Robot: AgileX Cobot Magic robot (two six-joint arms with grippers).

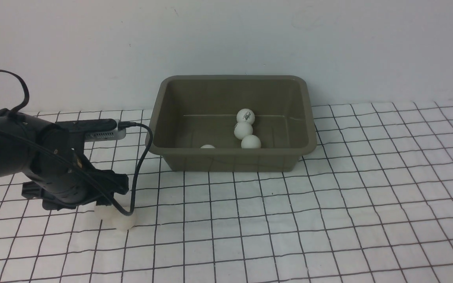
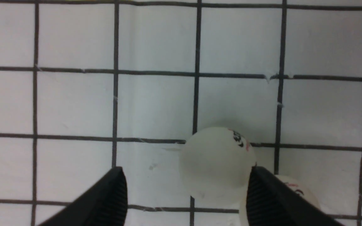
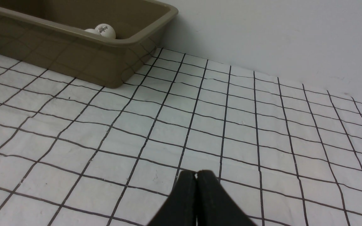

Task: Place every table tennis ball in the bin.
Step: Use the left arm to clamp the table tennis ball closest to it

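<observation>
Straddling first ball [image 2: 215, 163], left pincer [image 2: 186, 172] spread, second ball [image 2: 300, 192] beside

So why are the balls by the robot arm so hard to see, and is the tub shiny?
Front view: a table tennis ball and its neighbour are white on white cloth, edges soft. Left wrist view: one ball stands out, but its logo is smeared. Right wrist view: yes, the bin mirrors the grid lines.
</observation>
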